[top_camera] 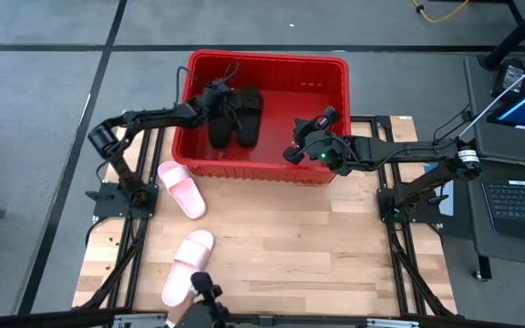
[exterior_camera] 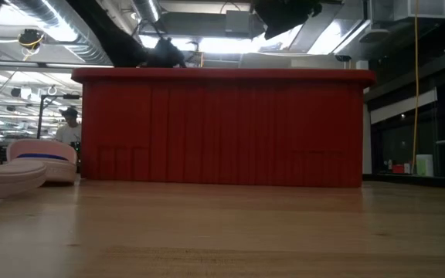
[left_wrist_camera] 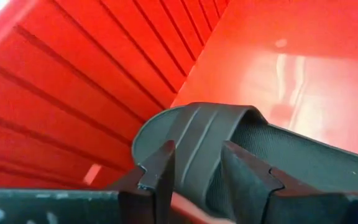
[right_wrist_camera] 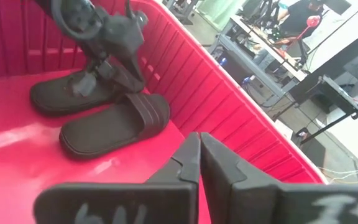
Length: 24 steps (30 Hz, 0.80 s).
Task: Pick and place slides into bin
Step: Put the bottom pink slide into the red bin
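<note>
Both black slides (top_camera: 235, 116) lie in the red bin (top_camera: 335, 68); the left gripper (left_wrist_camera: 194, 168) is above one's strap. The right gripper (right_wrist_camera: 199, 152) hovers closed, empty. Pink slides (top_camera: 182, 189) remain on the table (top_camera: 317, 255)

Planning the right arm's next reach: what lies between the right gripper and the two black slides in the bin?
Only bare red bin floor. In the high view the right gripper hangs apart from the black slides; the right wrist view agrees.

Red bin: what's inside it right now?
The bin holds two black slides side by side on its floor, with the left gripper above one of them. The right gripper hangs over the bin's other end. Both pink slides remain on the table.
</note>
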Available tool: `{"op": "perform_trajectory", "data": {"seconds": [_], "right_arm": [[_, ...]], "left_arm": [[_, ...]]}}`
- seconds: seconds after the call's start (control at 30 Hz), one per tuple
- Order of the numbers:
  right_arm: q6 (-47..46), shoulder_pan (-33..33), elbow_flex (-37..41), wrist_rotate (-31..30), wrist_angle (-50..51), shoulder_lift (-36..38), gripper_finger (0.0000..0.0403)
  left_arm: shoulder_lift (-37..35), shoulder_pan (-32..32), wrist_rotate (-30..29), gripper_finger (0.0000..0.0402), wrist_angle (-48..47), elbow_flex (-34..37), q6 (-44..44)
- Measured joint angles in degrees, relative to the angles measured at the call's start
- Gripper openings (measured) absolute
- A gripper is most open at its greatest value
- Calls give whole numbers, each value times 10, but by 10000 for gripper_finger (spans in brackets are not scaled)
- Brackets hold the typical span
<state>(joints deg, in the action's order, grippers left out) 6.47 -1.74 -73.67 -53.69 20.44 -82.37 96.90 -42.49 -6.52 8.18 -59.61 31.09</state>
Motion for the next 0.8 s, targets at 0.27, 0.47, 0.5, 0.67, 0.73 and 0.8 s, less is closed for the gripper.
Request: {"op": "perform_trajectory", "data": {"seconds": [0.27, 0.47, 0.5, 0.67, 0.73, 0.8], "right_arm": [[-6, 0, 0, 1, -1, 0, 22], [2, 0, 0, 99, -63, 0, 9], [7, 0, 0, 119, -71, 0, 6], [38, 1, 0, 157, -115, 0, 11], [45, 1, 0, 160, -135, 0, 12], [45, 0, 0, 163, -151, 0, 9]], "left_arm": [[-111, 20, 0, 110, -54, 0, -25], [-217, 67, 3, 78, -89, 0, -33], [-237, 77, 3, 70, -99, 0, -33], [-328, 136, 3, 16, -133, 0, -20], [-359, 161, 2, 5, -148, 0, -23], [-385, 186, -3, 4, -166, 0, -29]]}}
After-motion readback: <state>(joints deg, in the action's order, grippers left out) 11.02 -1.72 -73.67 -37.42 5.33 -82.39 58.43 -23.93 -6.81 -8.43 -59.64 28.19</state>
